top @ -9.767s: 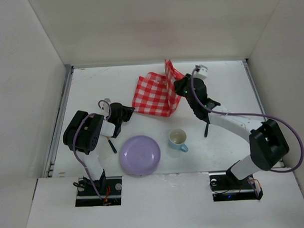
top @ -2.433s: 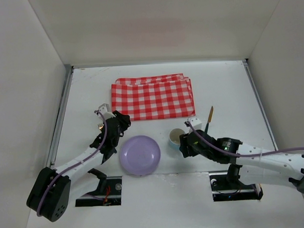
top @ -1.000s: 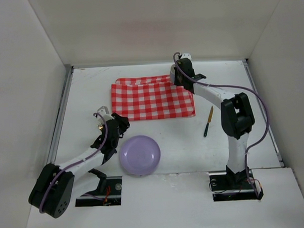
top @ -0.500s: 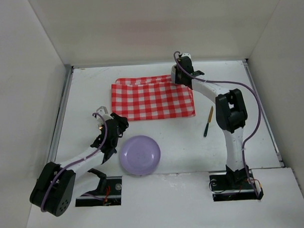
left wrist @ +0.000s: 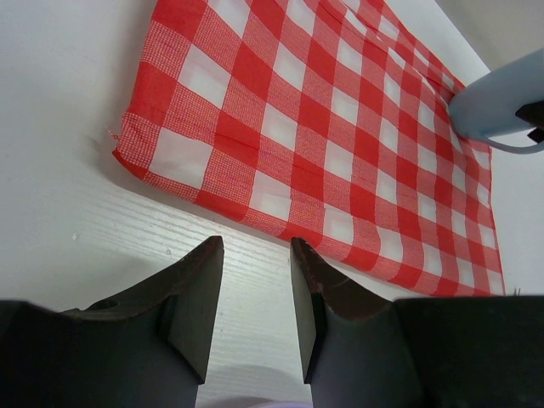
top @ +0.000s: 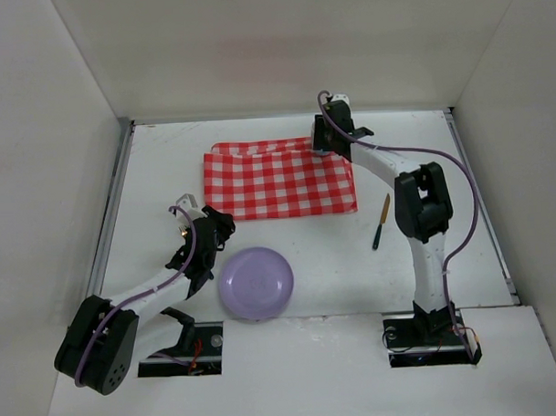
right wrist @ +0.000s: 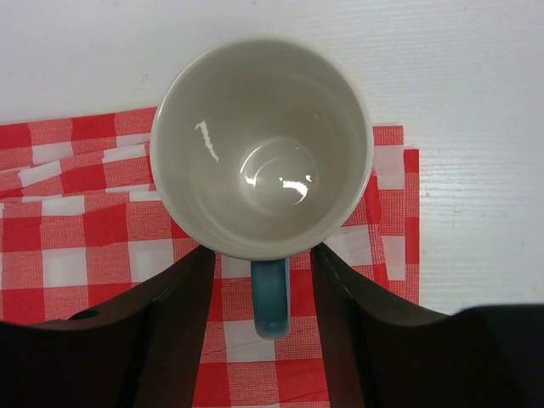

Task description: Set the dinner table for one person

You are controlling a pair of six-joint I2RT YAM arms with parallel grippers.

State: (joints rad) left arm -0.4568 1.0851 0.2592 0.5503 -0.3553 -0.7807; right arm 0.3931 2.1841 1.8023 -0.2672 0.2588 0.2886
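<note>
On the dinner table point(top: 158, 176) a red-and-white checked cloth point(top: 277, 176) lies flat. A pale blue mug point(right wrist: 262, 144) with a cream inside stands upright on the cloth's far right corner. My right gripper point(right wrist: 262, 251) hangs over it, open, with the mug's handle point(right wrist: 270, 302) between the fingers and a gap on each side. From the top, the right gripper point(top: 333, 138) hides the mug. My left gripper point(left wrist: 255, 246) is open and empty, low over the table just short of the cloth's near left corner point(left wrist: 127, 149). The mug point(left wrist: 501, 106) also shows in the left wrist view.
A lilac plate point(top: 255, 282) sits near the front, just right of the left gripper point(top: 222, 224). A knife with a dark handle point(top: 381, 221) lies right of the cloth. Grey rails point(top: 113, 205) run along both side edges, and white walls enclose the table.
The right gripper's jaws have spread apart, letting go of the mug's handle. The mug is now on the cloth's far right corner. The left arm has moved.
</note>
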